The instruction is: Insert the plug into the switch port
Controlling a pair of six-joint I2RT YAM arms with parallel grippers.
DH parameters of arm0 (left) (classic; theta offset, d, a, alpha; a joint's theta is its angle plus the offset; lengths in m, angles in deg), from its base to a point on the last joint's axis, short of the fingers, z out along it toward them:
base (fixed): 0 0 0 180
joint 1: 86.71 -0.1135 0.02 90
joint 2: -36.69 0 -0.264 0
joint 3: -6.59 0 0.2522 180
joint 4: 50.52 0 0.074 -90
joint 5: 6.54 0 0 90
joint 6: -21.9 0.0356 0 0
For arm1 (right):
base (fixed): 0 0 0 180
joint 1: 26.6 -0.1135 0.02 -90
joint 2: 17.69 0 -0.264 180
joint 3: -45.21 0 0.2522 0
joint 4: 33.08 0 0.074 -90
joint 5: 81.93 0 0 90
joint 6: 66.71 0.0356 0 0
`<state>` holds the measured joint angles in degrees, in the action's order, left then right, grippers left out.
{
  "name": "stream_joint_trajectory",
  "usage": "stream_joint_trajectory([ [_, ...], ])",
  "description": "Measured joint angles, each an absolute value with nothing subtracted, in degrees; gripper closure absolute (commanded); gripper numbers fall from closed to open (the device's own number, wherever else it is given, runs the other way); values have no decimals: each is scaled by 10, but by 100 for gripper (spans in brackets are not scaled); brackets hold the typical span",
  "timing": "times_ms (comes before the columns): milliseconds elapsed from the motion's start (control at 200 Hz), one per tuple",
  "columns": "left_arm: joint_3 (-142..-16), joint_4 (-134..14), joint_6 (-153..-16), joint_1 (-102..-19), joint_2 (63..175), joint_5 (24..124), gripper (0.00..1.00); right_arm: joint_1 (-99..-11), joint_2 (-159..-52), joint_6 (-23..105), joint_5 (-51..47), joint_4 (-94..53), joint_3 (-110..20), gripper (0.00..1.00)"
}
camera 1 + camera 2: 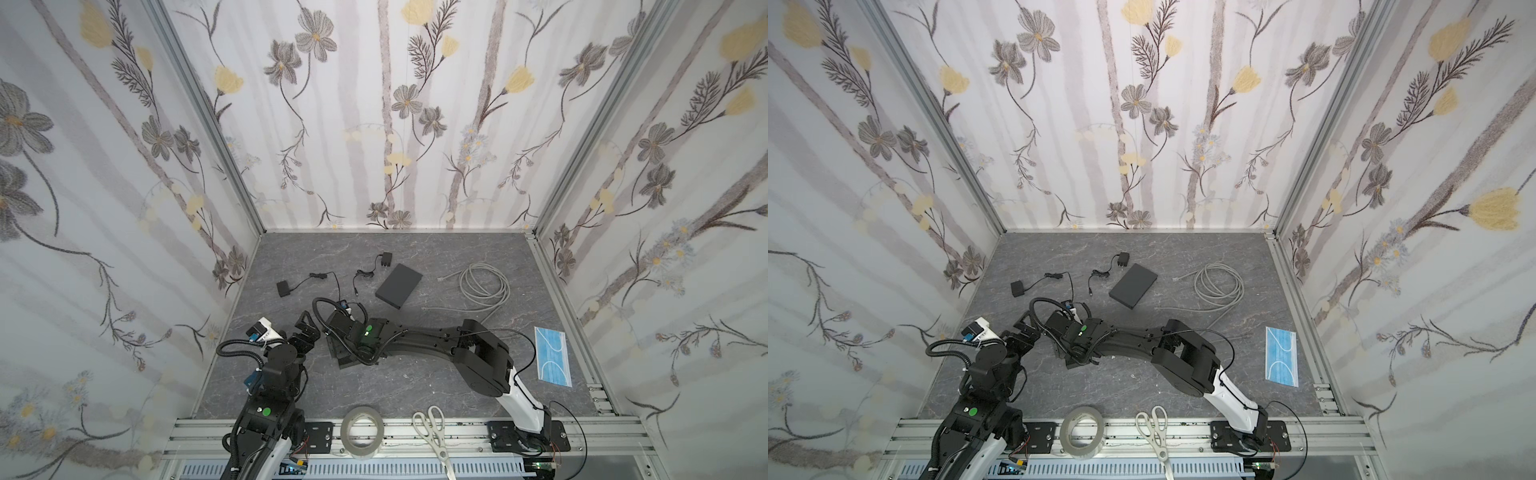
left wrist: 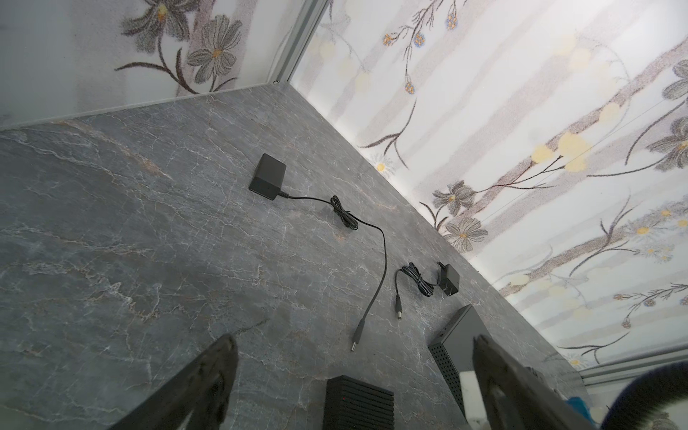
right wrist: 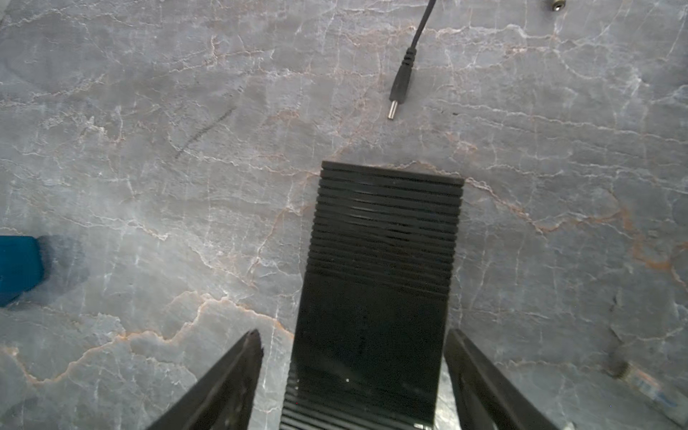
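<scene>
A black ribbed box [image 3: 383,260], which I take for the switch, lies flat on the table; its port does not show. My right gripper [image 3: 353,333] is open and straddles it, a finger on each side with a thin gap. In both top views the right wrist covers most of the box [image 1: 341,360] [image 1: 1073,361]. A barrel plug [image 3: 398,89] [image 2: 358,333] lies just beyond the box's far end, its cable running to a black adapter [image 1: 284,288]. Left of the box, my left gripper [image 2: 353,340] [image 1: 307,328] hangs wide open and empty.
A second adapter [image 1: 386,259] with its own plug [image 1: 356,293] lies by a dark grey flat box [image 1: 399,284] with a perforated side. At the right are a grey coiled cable [image 1: 484,286] and a blue mask [image 1: 550,357]. Tape [image 1: 361,432] and scissors [image 1: 432,432] sit on the front rail.
</scene>
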<state>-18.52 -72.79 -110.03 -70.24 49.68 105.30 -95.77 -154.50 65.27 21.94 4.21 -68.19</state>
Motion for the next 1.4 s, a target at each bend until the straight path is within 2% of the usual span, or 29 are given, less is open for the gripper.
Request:
stream_joint_trajectory([
  [999, -179, -731, -1101, -702, 500, 1066, 0, -971, -1557, 661, 253, 68, -678, 27],
  [1099, -179, -731, -1101, -702, 500, 1066, 0, -971, -1557, 661, 254, 67, -673, 35],
  [1399, -178, -731, -1101, -701, 501, 1067, 0, -976, -1508, 673, 265, 27, -586, 37],
])
